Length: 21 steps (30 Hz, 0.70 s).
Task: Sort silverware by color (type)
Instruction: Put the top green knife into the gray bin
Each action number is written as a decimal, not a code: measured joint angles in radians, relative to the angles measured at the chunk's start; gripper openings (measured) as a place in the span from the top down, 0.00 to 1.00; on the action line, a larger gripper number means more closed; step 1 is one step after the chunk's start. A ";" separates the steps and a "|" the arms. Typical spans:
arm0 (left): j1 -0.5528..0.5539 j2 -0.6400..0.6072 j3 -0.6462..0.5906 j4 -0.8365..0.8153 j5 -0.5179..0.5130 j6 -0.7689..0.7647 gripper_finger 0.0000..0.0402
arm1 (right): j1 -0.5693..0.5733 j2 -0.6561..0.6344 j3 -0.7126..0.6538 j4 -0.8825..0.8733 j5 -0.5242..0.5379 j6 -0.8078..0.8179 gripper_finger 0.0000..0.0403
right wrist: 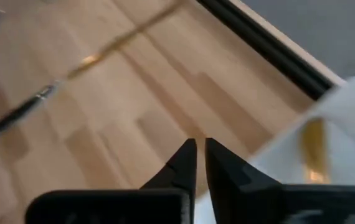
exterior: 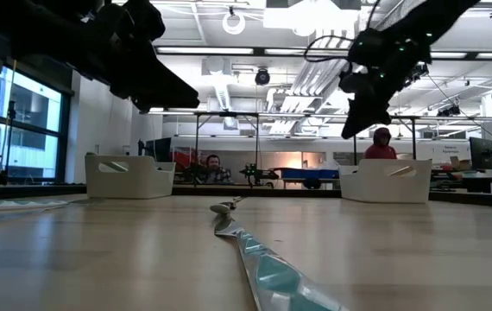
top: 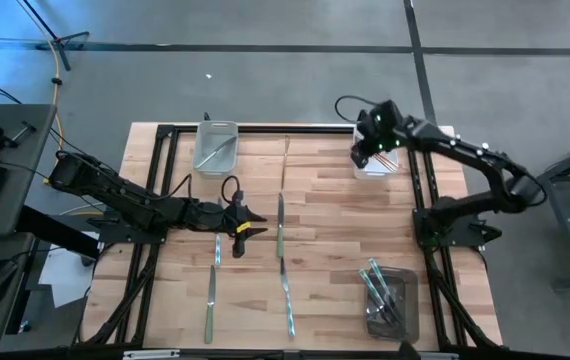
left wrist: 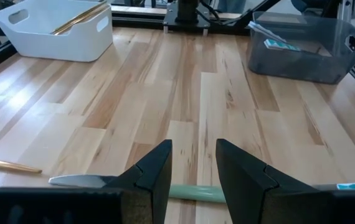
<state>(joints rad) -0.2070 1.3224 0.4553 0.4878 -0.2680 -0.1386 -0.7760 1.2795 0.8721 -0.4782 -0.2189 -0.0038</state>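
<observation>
The left pincer hovers left of centre in the high view, fingers parted and empty, high above and short of a green-handled knife lying on the wooden surface. This looks like the pick-up step: next it likely must drop and close on the handle. The right pincer, upper right, hangs over a white bin holding gold pieces, its fingers nearly closed and gripping nothing. More silverware lies loose lower centre.
</observation>
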 joint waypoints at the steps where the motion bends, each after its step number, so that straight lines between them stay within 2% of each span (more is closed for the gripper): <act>1: 0.000 0.000 0.000 -0.003 0.000 -0.001 0.71 | 0.021 -0.028 -0.041 0.052 -0.002 0.011 0.97; 7: 0.000 0.000 0.005 -0.023 0.046 0.062 0.75 | 0.181 -0.189 -0.234 0.366 -0.003 0.108 0.98; 13: 0.026 0.000 0.086 -0.204 0.157 0.084 0.84 | 0.354 -0.293 -0.348 0.638 0.033 0.162 0.98; 21: 0.061 0.010 0.200 -0.432 0.333 0.202 0.94 | 0.523 -0.307 -0.364 0.677 0.163 0.153 0.98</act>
<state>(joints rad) -0.1464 1.3325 0.6551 0.0560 0.0651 0.0631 -0.2533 0.9722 0.5083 0.1992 -0.0561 0.1491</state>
